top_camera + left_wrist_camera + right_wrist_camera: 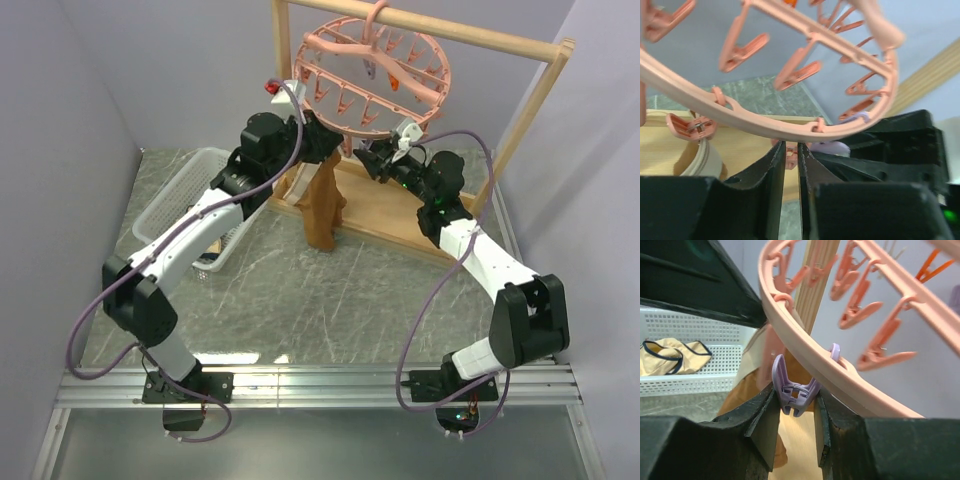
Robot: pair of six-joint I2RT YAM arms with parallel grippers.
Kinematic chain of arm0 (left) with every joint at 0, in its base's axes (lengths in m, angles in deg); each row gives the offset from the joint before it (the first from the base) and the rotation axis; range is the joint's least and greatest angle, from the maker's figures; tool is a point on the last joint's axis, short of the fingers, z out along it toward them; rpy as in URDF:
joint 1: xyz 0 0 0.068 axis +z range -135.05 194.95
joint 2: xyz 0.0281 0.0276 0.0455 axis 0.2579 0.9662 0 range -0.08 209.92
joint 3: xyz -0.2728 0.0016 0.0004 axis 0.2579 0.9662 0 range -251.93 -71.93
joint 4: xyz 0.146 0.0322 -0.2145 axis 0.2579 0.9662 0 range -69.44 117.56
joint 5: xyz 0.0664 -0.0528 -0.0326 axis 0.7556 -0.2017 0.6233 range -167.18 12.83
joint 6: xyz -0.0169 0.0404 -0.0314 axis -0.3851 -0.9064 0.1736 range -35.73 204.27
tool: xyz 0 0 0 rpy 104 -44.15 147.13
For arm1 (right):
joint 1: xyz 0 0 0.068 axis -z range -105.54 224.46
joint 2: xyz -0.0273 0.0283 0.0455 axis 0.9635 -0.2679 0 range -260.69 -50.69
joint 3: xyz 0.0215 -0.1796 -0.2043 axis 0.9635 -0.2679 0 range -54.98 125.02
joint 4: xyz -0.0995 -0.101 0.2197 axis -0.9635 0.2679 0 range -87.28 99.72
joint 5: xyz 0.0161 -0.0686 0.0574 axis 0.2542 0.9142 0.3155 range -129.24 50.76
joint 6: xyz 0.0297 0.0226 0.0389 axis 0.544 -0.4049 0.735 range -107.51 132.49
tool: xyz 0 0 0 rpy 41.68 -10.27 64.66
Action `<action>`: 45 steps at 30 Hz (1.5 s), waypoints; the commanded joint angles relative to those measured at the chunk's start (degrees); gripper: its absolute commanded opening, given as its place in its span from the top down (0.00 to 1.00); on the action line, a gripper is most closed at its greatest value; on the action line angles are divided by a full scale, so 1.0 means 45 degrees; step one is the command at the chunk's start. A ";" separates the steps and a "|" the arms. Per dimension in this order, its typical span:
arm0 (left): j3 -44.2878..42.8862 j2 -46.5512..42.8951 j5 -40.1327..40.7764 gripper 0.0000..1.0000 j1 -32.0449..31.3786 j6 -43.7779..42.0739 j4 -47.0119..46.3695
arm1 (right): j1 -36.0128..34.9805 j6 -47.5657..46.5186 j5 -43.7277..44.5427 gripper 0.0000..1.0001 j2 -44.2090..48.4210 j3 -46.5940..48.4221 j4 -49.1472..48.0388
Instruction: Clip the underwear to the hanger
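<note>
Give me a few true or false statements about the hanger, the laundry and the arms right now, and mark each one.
1. The underwear hangs below the hanger. True.
2. The white basket holds nothing. False: a beige garment with dark trim lies in it.
3. A lilac clip sits between the jaws of the right gripper. True.
4. The hanger lies flat on the table. False: it hangs from the wooden rod.
</note>
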 commanded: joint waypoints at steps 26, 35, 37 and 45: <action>-0.1060 -0.0373 0.2561 0.73 -0.1913 0.0746 0.1759 | -0.1354 -0.1233 0.2931 0.80 0.1305 -0.0072 0.1727; -0.1683 0.0505 0.2972 0.71 -0.1893 0.0805 0.1699 | -0.1744 -0.1370 0.3341 0.80 0.1246 0.0065 0.2000; -0.1899 0.0701 0.3128 0.71 -0.1816 0.0960 0.2088 | -0.1765 -0.1350 0.3419 0.80 0.1265 0.0143 0.2039; -0.2602 0.1619 0.2933 0.72 -0.1405 0.1567 0.2852 | -0.1862 -0.1253 0.3478 0.80 0.1304 0.0319 0.2449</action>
